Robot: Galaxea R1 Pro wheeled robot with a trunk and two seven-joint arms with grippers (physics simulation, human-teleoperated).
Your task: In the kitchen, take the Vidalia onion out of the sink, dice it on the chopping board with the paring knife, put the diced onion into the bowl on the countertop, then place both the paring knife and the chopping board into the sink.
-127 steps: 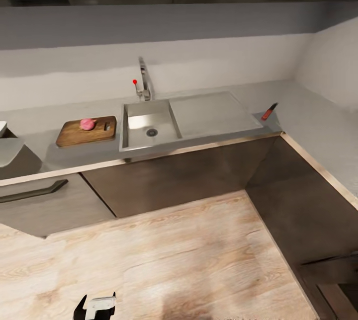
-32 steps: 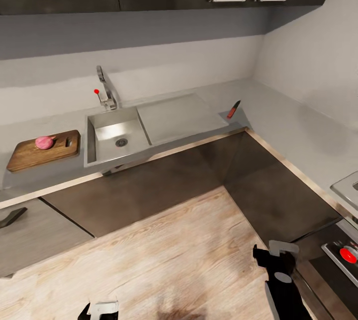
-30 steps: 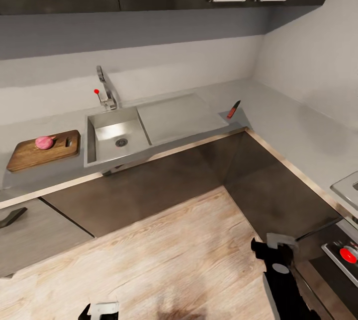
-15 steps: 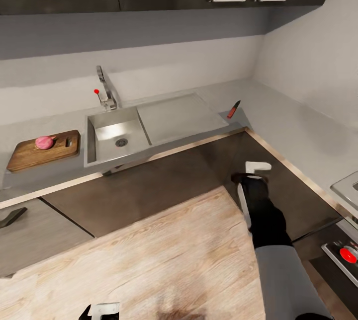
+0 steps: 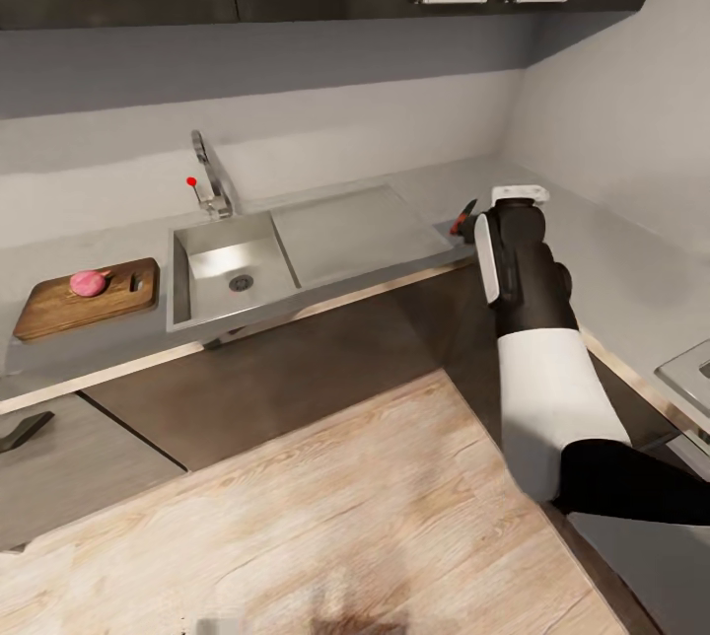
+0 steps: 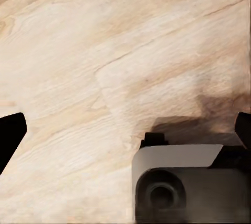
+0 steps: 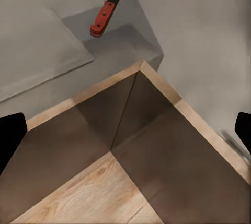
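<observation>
The small red-handled, dark-bladed paring knife [image 7: 106,11] lies on the glossy grey countertop [image 5: 592,250] just beside the steel sink's [image 5: 237,270] flat drainboard; from the right gripper [image 7: 125,130], whose fingers stand wide, it sits ahead toward twelve o'clock, long axis slanting toward one o'clock, blade away; the right arm is clearly nearer; the left gripper [image 6: 125,130], spread wide, faces floor.
</observation>
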